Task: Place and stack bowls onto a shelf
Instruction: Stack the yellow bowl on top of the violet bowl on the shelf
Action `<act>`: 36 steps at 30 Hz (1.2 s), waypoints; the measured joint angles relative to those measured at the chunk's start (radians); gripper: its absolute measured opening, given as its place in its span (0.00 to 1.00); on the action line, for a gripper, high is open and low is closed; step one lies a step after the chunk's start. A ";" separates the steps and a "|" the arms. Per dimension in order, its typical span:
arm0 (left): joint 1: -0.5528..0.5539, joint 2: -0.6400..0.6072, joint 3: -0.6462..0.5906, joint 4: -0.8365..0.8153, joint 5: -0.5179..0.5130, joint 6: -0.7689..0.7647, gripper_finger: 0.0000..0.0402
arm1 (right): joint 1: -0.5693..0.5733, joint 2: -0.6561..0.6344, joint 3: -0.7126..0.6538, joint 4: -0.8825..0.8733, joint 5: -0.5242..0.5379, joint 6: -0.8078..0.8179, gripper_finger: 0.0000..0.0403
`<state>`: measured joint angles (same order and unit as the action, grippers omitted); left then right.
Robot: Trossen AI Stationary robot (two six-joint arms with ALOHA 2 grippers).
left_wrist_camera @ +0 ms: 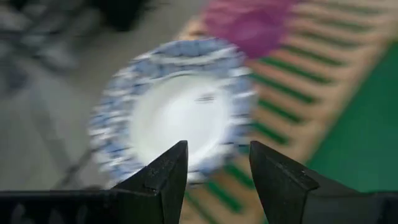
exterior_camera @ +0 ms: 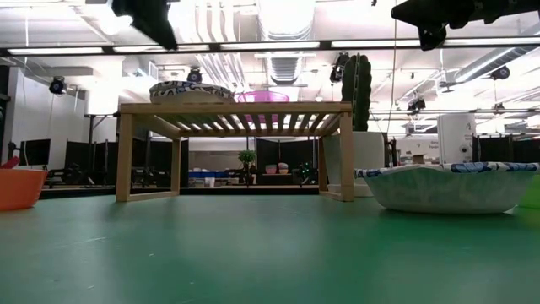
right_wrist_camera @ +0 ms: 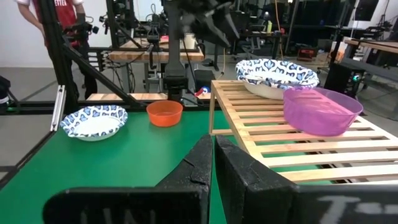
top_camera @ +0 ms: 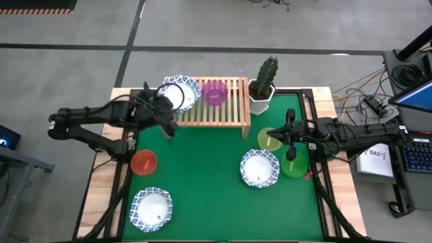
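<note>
A light-wood shelf [top_camera: 223, 111] stands at the table's far side. On its left end rests a white bowl with a blue rim [top_camera: 181, 92] [left_wrist_camera: 177, 115], and a purple bowl [top_camera: 214, 92] [right_wrist_camera: 320, 111] sits beside it. My left gripper [left_wrist_camera: 217, 168] [top_camera: 169, 121] is open and hovers above that white bowl, clear of it in the low view [exterior_camera: 152, 17]. My right gripper [right_wrist_camera: 212, 168] [top_camera: 278, 140] is shut and raised at the table's right, over the yellow bowl [top_camera: 268, 138]. On the table lie two more white bowls [top_camera: 260, 169] [top_camera: 151, 208], a red bowl [top_camera: 144, 162] and a green bowl [top_camera: 295, 167].
A cactus in a white pot [top_camera: 264, 84] stands at the shelf's right end. The shelf is bare right of the purple bowl. Green table surface [top_camera: 202, 175] lies open between the bowls. A person [right_wrist_camera: 46, 25] stands in the room beyond the table's left side.
</note>
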<state>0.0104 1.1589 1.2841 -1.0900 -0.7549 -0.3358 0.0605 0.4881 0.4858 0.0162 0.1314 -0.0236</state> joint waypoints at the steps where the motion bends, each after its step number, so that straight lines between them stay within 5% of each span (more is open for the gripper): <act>1: 0.000 -0.003 -0.020 -0.001 -0.032 -0.007 0.39 | 0.000 0.000 0.000 0.000 0.000 -0.001 0.02; 12: -0.005 -0.015 -0.136 0.036 -0.078 0.077 0.39 | 0.001 0.050 0.000 -0.005 -0.013 0.088 0.02; 16: -0.048 -0.055 -0.145 0.179 0.064 0.235 0.39 | 0.030 0.136 0.000 0.112 -0.097 0.097 0.02; 21: -0.107 -0.158 -0.244 0.478 0.534 0.454 0.39 | 0.048 0.269 0.021 0.226 -0.103 0.097 0.02; 23: -0.124 -0.200 -0.299 0.589 0.645 0.455 0.39 | 0.048 0.318 0.054 0.210 -0.073 0.128 0.02; 36: -0.204 -0.315 -0.637 0.946 0.663 0.199 0.39 | 0.048 0.513 0.384 -0.275 -0.052 0.268 0.02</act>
<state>-0.1940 0.8441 0.6468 -0.1437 -0.0924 -0.1370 0.1089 1.0011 0.8699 -0.2592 0.0797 0.2443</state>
